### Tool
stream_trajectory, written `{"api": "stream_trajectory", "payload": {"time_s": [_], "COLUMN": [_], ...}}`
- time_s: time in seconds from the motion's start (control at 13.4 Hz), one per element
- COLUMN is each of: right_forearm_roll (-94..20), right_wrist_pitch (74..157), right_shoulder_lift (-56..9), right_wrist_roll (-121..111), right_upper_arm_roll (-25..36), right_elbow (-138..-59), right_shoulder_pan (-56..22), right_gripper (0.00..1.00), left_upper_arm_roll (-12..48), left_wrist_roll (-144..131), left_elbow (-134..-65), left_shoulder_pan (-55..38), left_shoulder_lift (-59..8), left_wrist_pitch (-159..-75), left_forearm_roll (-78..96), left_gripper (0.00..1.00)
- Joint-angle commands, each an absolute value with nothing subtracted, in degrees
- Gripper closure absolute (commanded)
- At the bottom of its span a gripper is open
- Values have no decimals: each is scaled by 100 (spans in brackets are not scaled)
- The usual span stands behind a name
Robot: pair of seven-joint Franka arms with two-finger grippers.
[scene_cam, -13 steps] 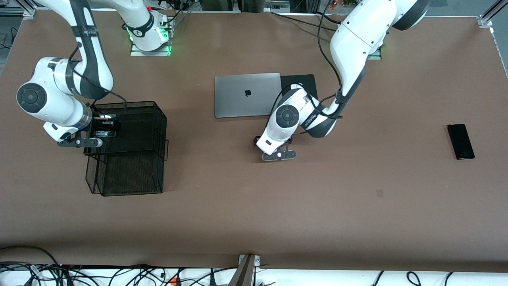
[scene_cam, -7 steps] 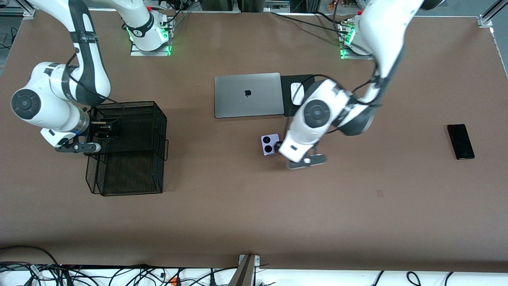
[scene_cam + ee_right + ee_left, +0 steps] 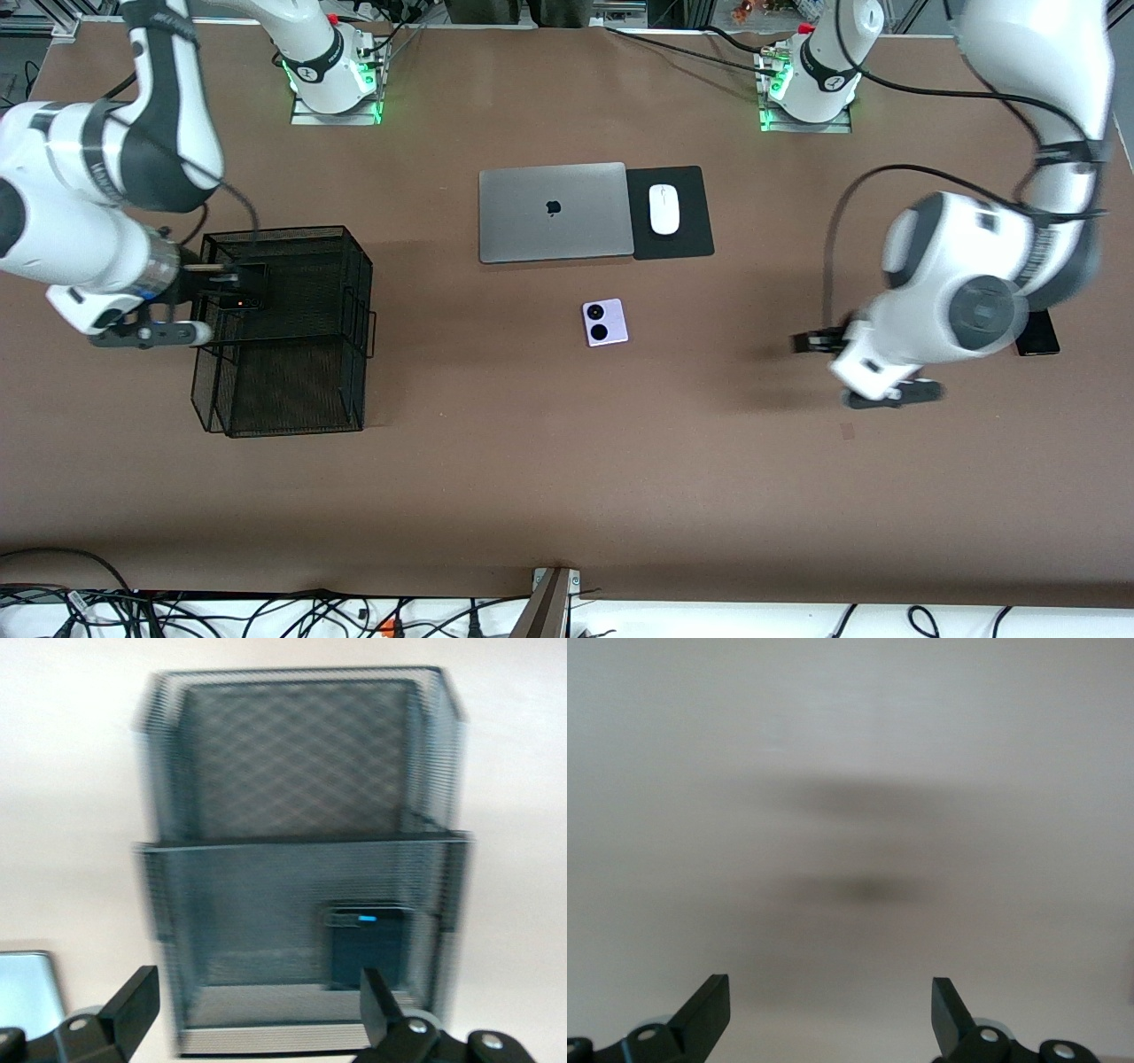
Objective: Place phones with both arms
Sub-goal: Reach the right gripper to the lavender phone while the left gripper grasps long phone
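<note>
Three phones I can find. One small black phone [image 3: 368,943] stands inside the black mesh basket [image 3: 292,244], at the right arm's end of the table; in the right wrist view I see a small blue light near its top edge. From the front view I cannot make it out clearly through the mesh. The lilac-white phone [image 3: 605,322], with its two black circles facing up, lies flat on the bare table near the middle, nearer to the front camera than the grey laptop [image 3: 555,211]. The long black phone [image 3: 1038,332] lies at the left arm's end of the table, and the left arm covers most of it, so I see only one end.

My right gripper [image 3: 232,292] is over the upper part of the basket, at its edge toward the right arm's end. In the right wrist view its fingers [image 3: 137,1003] are spread wide and they hold nothing.

My left gripper [image 3: 819,341] hangs over bare table between the lilac-white phone and the long black phone, closer to the long one. Its fingers [image 3: 709,1010] are also spread apart with nothing between them; under them is only blurred table surface.

Beside the laptop, toward the left arm's end, a white mouse [image 3: 664,209] rests on a black mat [image 3: 695,213].
</note>
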State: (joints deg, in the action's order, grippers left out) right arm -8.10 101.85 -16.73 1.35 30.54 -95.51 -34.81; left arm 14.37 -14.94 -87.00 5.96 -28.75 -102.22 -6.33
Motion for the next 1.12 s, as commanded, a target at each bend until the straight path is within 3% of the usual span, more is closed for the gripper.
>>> {"api": "stream_trajectory", "payload": {"time_s": [0.0,0.3,0.52,0.82,1.05], "right_forearm_roll": [-870,-905,-914,-931,-940], "right_wrist_pitch": [10133,10292,10668,11591,12206], "right_shoulder_lift": [-1854,-2845,-3637,-4226,-4455], "right_wrist_roll": [1357,3116,4154,4289,4184], "right_upper_arm_roll": [2306,2048,2039,1996,1548], "right_elbow": [-9282,-8133,-7349,-7260,-7260], "right_shoulder_pan": [-3550,-4401,-5017,-5668,-5687], "right_gripper": [0,0,0,0,0], "left_upper_arm_roll": [1529,1521,1521,1521,1529], "left_wrist_roll": [-225,1008,1895,2645,2759], "left_elbow": [-8895,-8903,-8912,-9096,-9114], "left_shoulder_pan": [1482,2467,3311,4208,4639], "left_shoulder_lift": [-2759,-2900,-3163,-3611,-4129], "left_wrist_pitch": [-10160,-10248,-10861,-11802,-12539], "left_forearm_roll": [-1018,-1563,-1591,-1582,-1582], "left_gripper": [0,0,0,0,0]}}
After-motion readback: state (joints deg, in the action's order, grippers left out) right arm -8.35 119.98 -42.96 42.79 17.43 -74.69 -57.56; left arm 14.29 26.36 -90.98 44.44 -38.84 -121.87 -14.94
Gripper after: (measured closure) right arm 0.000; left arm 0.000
